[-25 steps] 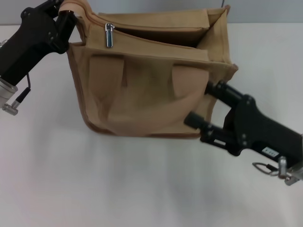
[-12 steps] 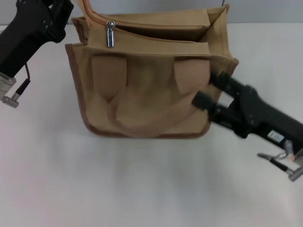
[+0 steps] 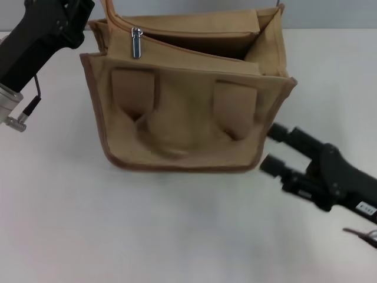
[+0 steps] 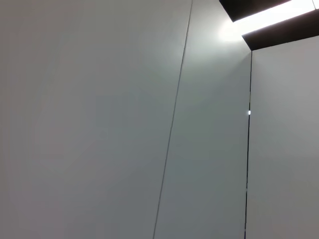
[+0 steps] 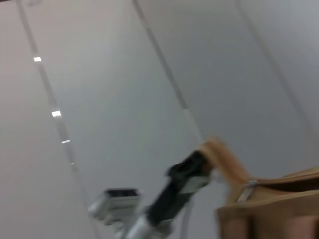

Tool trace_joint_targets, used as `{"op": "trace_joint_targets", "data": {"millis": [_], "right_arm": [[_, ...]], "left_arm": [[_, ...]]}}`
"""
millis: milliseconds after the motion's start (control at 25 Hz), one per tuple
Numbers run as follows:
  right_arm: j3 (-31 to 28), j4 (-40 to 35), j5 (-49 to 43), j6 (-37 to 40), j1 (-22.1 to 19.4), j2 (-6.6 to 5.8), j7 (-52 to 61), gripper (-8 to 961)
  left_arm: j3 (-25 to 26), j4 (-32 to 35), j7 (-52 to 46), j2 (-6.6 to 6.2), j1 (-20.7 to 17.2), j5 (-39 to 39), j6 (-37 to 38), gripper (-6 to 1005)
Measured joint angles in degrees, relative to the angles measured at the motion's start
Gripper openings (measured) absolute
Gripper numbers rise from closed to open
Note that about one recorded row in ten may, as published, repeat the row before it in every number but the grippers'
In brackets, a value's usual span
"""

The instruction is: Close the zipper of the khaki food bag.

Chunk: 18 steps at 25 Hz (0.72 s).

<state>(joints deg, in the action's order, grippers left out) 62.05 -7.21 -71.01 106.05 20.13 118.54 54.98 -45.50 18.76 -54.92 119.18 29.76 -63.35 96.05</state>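
Observation:
The khaki food bag (image 3: 182, 112) stands on the white table with its top open. The zipper's silver slider (image 3: 136, 42) hangs near the bag's left end; it also shows in the right wrist view (image 5: 244, 191). My left gripper (image 3: 87, 10) is at the bag's top left corner, shut on a tan strip of the bag (image 3: 109, 10). In the right wrist view the left gripper (image 5: 199, 167) holds this strip (image 5: 222, 157). My right gripper (image 3: 272, 148) is open and empty, just off the bag's lower right corner.
The white table (image 3: 147, 224) spreads in front of the bag. A grey wall stands behind it. The left wrist view shows only wall panels (image 4: 124, 124) and a ceiling light.
My right gripper has drawn back from the bag's front right side, down and to the right. The bag's front handle is swinging. My left gripper stays at the top left corner.

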Motion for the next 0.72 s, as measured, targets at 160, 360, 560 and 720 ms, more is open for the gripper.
{"op": "trace_joint_targets", "data": {"millis": [160,360,560,720], "right_arm": [[-6.4,0.2,0.1,-2.0,-2.2,0.52,0.0,823],[-14.8,2.9,0.1,0.8,-2.9,1.05,-0.2,823],[-15.4,3.1,0.1,8.0,-0.7,1.10,-0.1,823],[-15.0,2.7,-0.2,8.3,4.5,0.93,4.3,824]], "left_arm": [[0.4,-0.1,-0.4,0.00,-0.1,0.3,0.2,75],[0.2,-0.5,-0.6,0.00,0.0,0.5,0.2,32],[0.0,-1.5,-0.5,0.00,0.2,0.5,1.3,29],[-0.1,-2.5,-0.5,0.00,0.8,0.9,3.4,30]]}}
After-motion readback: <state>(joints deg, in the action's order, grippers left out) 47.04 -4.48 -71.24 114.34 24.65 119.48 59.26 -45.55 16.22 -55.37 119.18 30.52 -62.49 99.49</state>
